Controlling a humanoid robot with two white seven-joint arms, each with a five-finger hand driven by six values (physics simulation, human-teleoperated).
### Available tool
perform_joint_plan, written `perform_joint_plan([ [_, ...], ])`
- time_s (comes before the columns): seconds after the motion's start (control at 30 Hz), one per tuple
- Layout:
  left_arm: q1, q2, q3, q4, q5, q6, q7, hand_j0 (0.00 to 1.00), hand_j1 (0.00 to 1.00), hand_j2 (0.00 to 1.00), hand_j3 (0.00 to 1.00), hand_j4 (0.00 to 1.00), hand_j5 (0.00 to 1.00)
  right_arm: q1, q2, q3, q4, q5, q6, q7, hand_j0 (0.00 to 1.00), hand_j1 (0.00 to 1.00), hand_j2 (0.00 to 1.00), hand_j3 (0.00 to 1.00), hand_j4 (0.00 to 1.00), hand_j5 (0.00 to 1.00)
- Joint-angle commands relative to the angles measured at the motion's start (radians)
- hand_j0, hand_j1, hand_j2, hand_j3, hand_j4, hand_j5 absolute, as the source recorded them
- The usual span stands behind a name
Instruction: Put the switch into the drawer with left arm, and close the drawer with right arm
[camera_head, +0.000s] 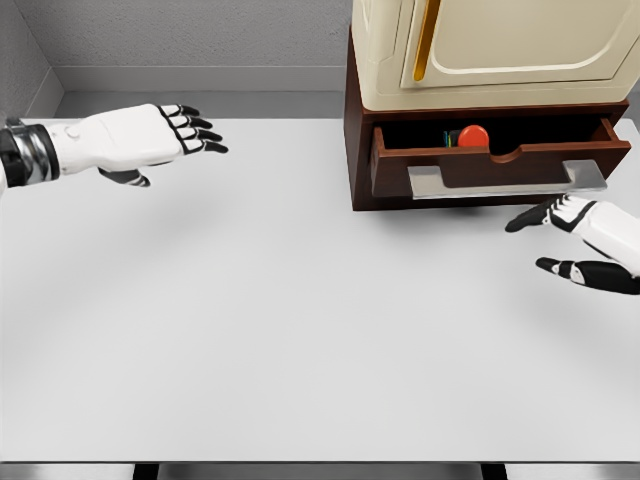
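— What have we got from the head camera?

— A wide, pale grey table (300, 330), smooth and matte, filling most of the view. Behind it a speckled grey wall, and a lighter ledge running along the table's far edge. At the bottom the table's front edge shows, with dark floor beneath.

— And the furniture at the far right?

— A dark brown wooden cabinet (358, 150) stands on the table, with a cream-coloured appliance (500, 50) on top of it; a yellow strip runs down its door. The drawer (500, 165) in the cabinet is pulled out, its silver handle (505, 181) facing us.

— Where's the switch?

— Inside the open drawer — the switch (470, 136) shows as a red rounded top with a bit of green and dark beside it, sitting toward the front, left of the drawer's middle.

— The hands?

— The left hand (150, 135) hovers over the far left of the table, well apart from the cabinet, fingers stretched out flat and pointing right, thumb hanging below, holding nothing. The right hand (585, 240) is low at the right edge, just in front of the drawer and below its handle — fingers spread wide, dark tips pointing left, empty, not touching the handle.
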Motion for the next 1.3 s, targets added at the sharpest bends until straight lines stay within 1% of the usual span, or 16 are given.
perform_joint_plan([
  [0.0,0.000,0.000,0.001,0.002,0.005,0.001,0.001,1.00,1.00,1.00,1.00,1.00,1.00,-0.002,-0.005,0.006,0.001,0.005,0.003,0.001,0.70,0.70,0.70,0.70,0.70,0.70],
  [0.13,0.000,0.001,0.001,0.002,0.005,0.001,0.001,1.00,1.00,1.00,1.00,1.00,1.00,-0.011,-0.002,0.008,0.007,0.017,0.003,0.003,0.72,0.72,0.72,0.72,0.72,0.72],
  [0.3,0.000,0.001,0.001,0.002,0.005,0.001,0.001,1.00,1.00,1.00,1.00,1.00,1.00,-0.044,0.003,0.031,0.040,0.038,0.003,0.004,0.72,0.72,0.72,0.72,0.72,0.72],
  [0.43,0.000,0.001,0.002,0.004,0.007,0.001,0.001,1.00,1.00,1.00,1.00,1.00,1.00,-0.049,0.001,0.043,0.044,0.043,0.003,0.004,0.72,0.72,0.72,0.72,0.72,0.72],
  [0.6,0.000,0.000,0.002,0.004,0.007,0.001,0.001,1.00,1.00,1.00,1.00,1.00,1.00,-0.106,0.011,0.080,0.056,0.060,0.003,0.006,0.73,0.73,0.73,0.73,0.73,0.73],
  [0.67,0.000,0.000,0.002,0.004,0.007,0.001,0.001,1.00,1.00,1.00,1.00,1.00,1.00,-0.120,0.012,0.089,0.058,0.058,0.003,0.043,0.73,0.73,0.73,0.73,0.73,0.73],
  [0.87,0.000,0.000,0.002,0.004,0.007,0.001,0.001,1.00,1.00,1.00,1.00,1.00,1.00,-0.140,0.015,0.109,0.067,0.060,0.003,0.046,0.73,0.73,0.73,0.73,0.73,0.73],
  [1.07,-0.002,0.000,0.002,0.004,0.007,0.001,0.001,1.00,1.00,1.00,1.00,1.00,1.00,-0.140,0.014,0.109,0.060,0.055,0.003,0.046,0.73,0.73,0.73,0.73,0.73,0.73],
  [1.2,-0.003,0.000,0.001,0.008,0.007,0.001,0.001,1.00,1.00,1.00,1.00,1.00,1.00,-0.140,0.020,0.107,0.070,0.058,0.003,0.046,0.73,0.73,0.73,0.73,0.73,0.73],
  [1.27,-0.003,0.000,0.002,0.008,0.007,0.001,0.001,1.00,1.00,1.00,1.00,1.00,1.00,-0.163,0.029,0.112,0.075,0.061,0.003,0.046,0.73,0.73,0.73,0.73,0.73,0.73],
])
